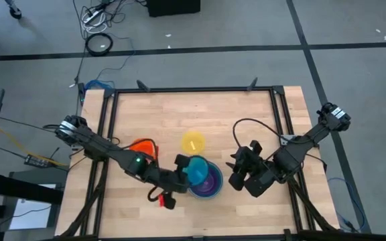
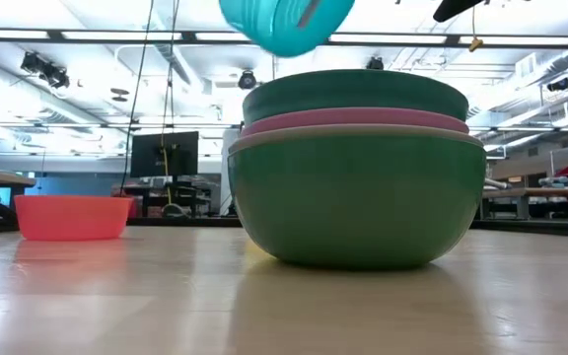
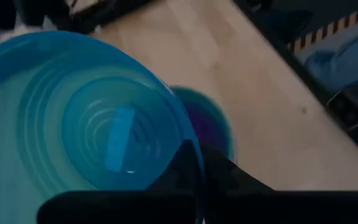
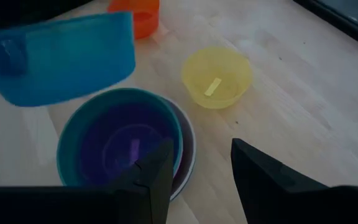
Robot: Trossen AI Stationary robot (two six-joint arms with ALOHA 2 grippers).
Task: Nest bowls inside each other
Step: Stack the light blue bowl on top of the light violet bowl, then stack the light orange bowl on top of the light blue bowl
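A light blue bowl (image 1: pixel 197 167) hangs tilted in the air just above a stack of nested bowls (image 1: pixel 208 183), with my left gripper (image 1: pixel 181 171) shut on it. The low view shows the stack with a green bowl (image 2: pixel 358 202) outermost and pink and teal rims above it. The right wrist view shows a purple bowl (image 4: pixel 122 146) innermost. A yellow bowl (image 1: pixel 194 142) and an orange bowl (image 1: pixel 143 147) rest upright on the table. My right gripper (image 1: pixel 242 171) hovers open to the right of the stack, holding nothing. My left gripper holds the light blue bowl by its rim (image 3: pixel 190 148), on the side toward the table's left. One finger (image 3: pixel 180 175) is inside the bowl and the other outside. The fingers slant down from the left. The bowl is lifted clear and tilted, its opening toward the gripper.
The wooden table (image 1: pixel 246 114) is framed by black rails (image 1: pixel 193 90). The strip along the far edge and right part of the tabletop are bare wood. Cables lie on the floor beyond the far edge.
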